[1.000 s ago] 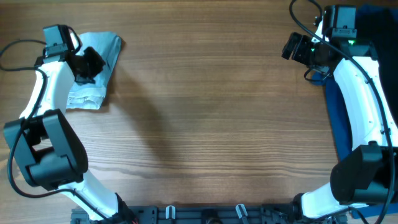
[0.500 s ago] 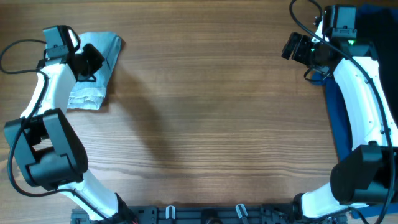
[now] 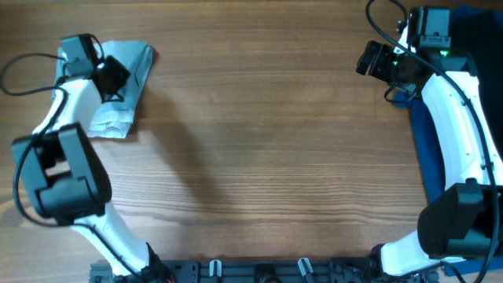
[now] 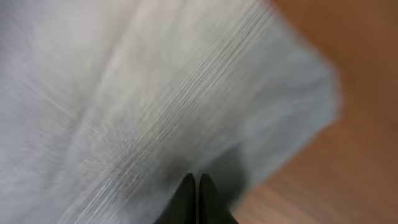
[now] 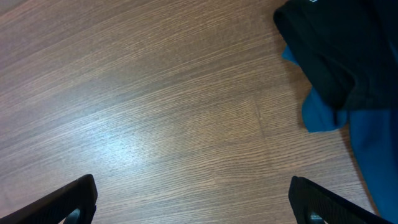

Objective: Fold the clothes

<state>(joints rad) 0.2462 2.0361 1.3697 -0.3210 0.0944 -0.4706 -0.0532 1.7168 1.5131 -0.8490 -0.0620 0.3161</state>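
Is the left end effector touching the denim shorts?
Cannot tell. The left wrist view shows the shut left end effector over the denim shorts, but blur hides contact or gap; overhead just shows overlap.

We looked straight down from overhead onto the brown wood-grain table (image 3: 259, 141). Our left wrist view sat very near the pale blue faded denim shorts (image 4: 124, 93), blurred, which overhead lay top left. Our right wrist view stood higher, angled onto bare wood, sharing the crumpled black garment (image 5: 323, 50) and deep blue cloth (image 5: 373, 143) with overhead's right edge.
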